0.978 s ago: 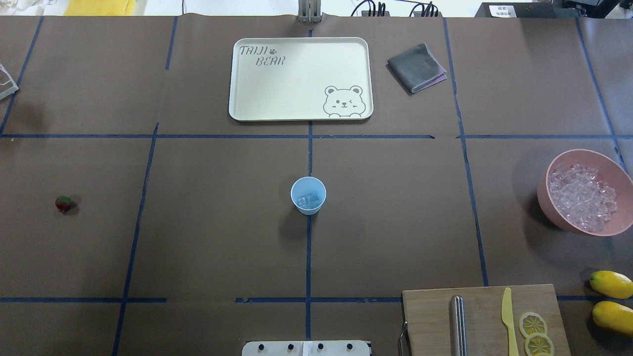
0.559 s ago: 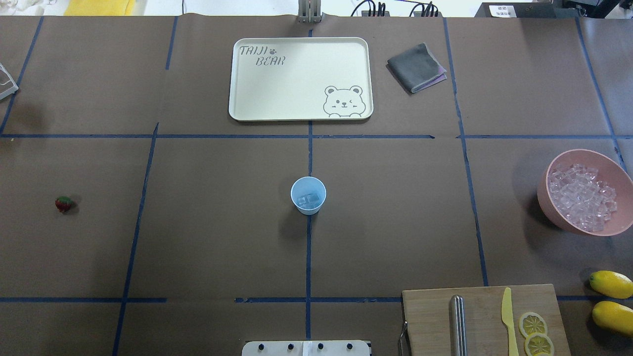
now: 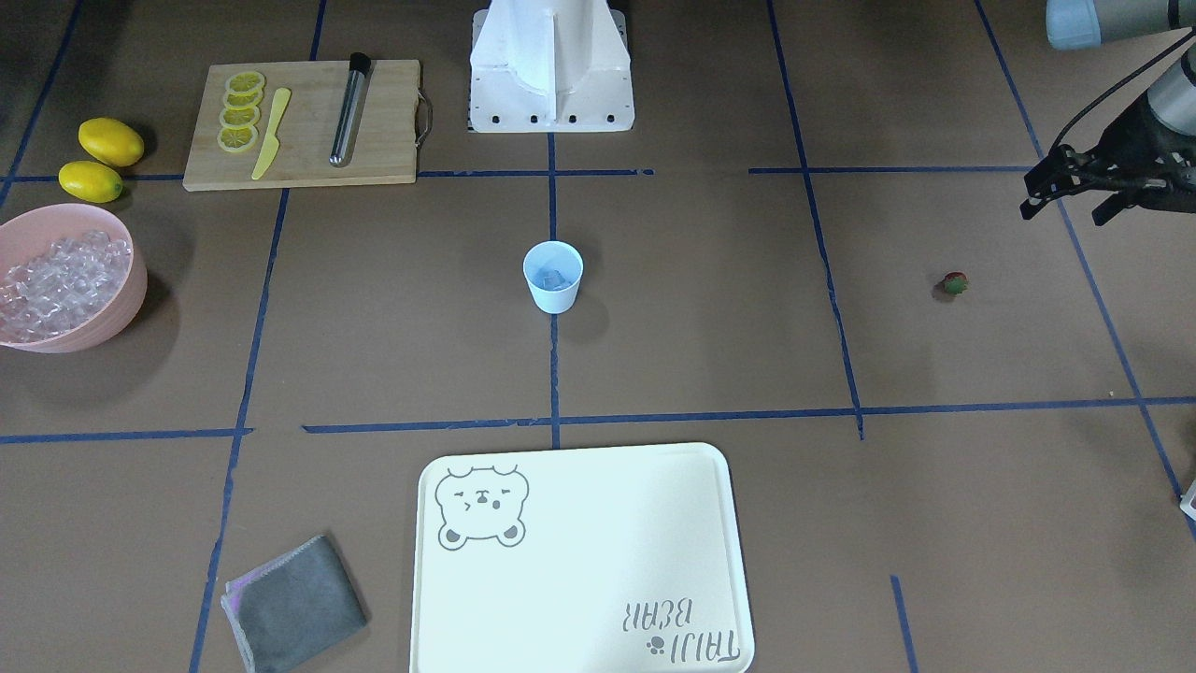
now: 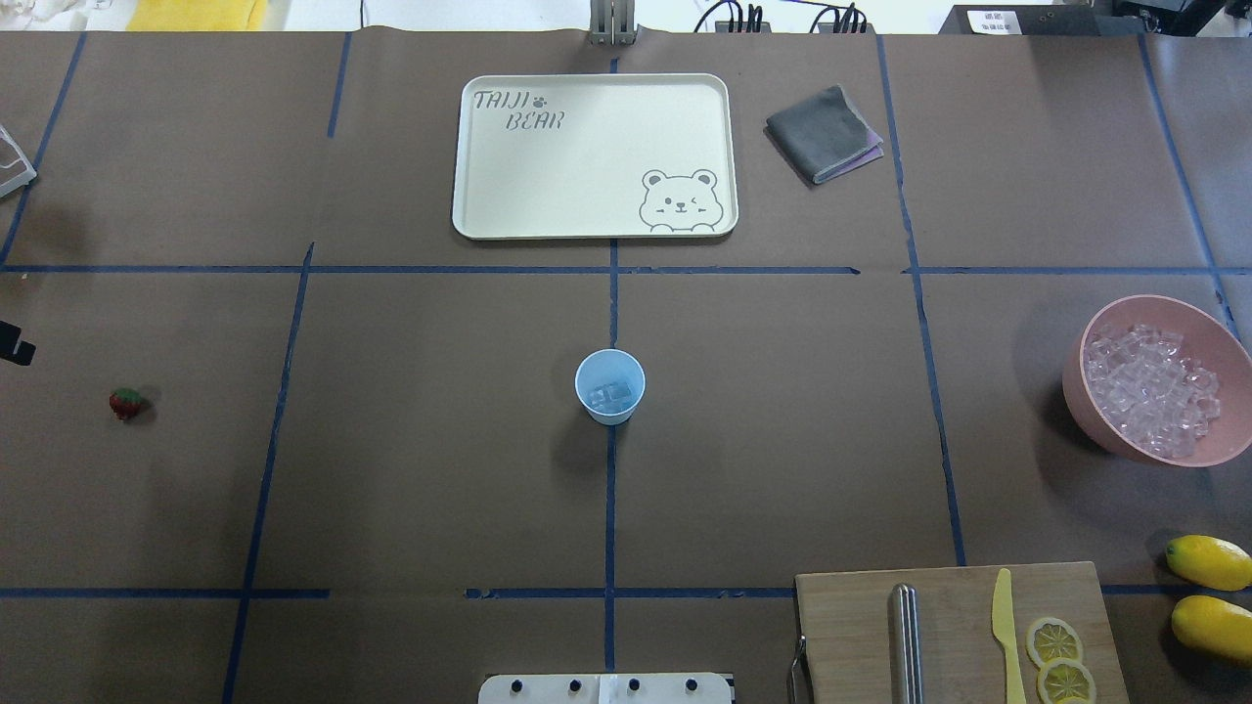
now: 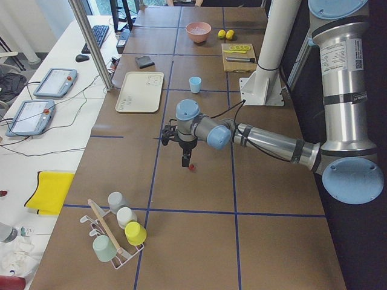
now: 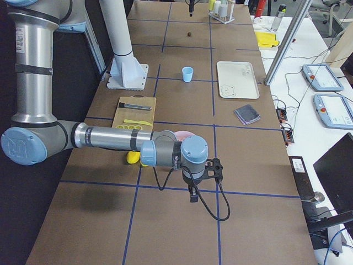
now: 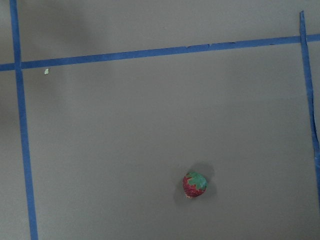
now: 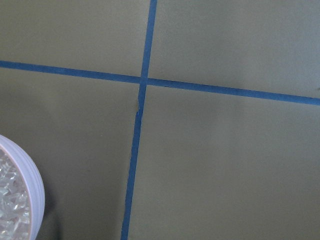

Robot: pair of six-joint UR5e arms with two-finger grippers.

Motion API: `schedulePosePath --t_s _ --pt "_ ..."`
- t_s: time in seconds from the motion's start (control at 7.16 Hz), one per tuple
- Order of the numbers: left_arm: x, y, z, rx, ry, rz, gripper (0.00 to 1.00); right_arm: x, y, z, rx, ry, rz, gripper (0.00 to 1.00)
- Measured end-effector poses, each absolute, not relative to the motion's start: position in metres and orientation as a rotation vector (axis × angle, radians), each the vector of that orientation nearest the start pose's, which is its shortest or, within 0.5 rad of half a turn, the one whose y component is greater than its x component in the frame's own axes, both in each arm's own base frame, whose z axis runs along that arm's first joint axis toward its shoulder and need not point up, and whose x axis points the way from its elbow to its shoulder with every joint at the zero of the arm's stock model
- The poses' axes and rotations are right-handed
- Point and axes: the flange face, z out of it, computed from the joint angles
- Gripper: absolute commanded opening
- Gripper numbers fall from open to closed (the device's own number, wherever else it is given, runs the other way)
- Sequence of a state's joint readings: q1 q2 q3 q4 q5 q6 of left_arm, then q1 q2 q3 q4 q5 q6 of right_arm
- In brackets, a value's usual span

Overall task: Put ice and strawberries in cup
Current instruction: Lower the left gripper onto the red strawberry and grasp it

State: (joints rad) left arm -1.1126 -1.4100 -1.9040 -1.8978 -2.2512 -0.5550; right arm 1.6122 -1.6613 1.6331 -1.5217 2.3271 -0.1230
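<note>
The pale blue cup (image 4: 609,386) stands upright at the table's middle with a few clear ice cubes (image 4: 611,394) in its bottom. More ice (image 4: 1152,391) fills the pink bowl (image 4: 1105,430) at the right. One red strawberry (image 4: 126,403) with a green cap lies on the table at the far left, also low in the left wrist view (image 7: 194,184). My left gripper (image 3: 1065,213) hangs open and empty above the table, short of the strawberry (image 3: 953,283). Only the exterior right view shows my right gripper (image 6: 193,196), near the bowl; it is open.
A cream tray (image 4: 469,156) and a folded grey cloth (image 4: 824,132) lie at the far side. A cutting board (image 4: 851,626) with a yellow knife, a metal tube and lemon slices sits front right, beside two lemons (image 4: 1209,560). A cup rack (image 5: 115,235) stands at the left end.
A dark tip of my left gripper has come into the overhead view at its left edge, above the strawberry. Cup, bowl and strawberry have not moved.
</note>
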Motion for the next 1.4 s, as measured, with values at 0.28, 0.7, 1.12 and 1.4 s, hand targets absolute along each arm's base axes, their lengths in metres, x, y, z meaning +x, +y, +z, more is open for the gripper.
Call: schedulePosePath --t_s 0.28,0.7,1.12,1.4 --pt "0.175 -0.423 0.554 0.104 0.815 0.06 1.0 0.084 -0.452 0.667 0.083 -0.752 -0.086 0.99" --pt "0.227 -0.411 0.584 0.118 0.789 0.076 1.0 0.084 -0.452 0.667 0.084 -0.752 -0.087 0.99" --pt "0.251 -0.415 0.582 0.122 0.805 0.082 0.98 0.084 -0.452 0.666 0.085 -0.752 -0.089 0.99" --pt "0.254 -0.416 0.58 0.124 0.809 0.085 0.98 0.084 -0.452 0.666 0.085 -0.752 -0.089 0.99"
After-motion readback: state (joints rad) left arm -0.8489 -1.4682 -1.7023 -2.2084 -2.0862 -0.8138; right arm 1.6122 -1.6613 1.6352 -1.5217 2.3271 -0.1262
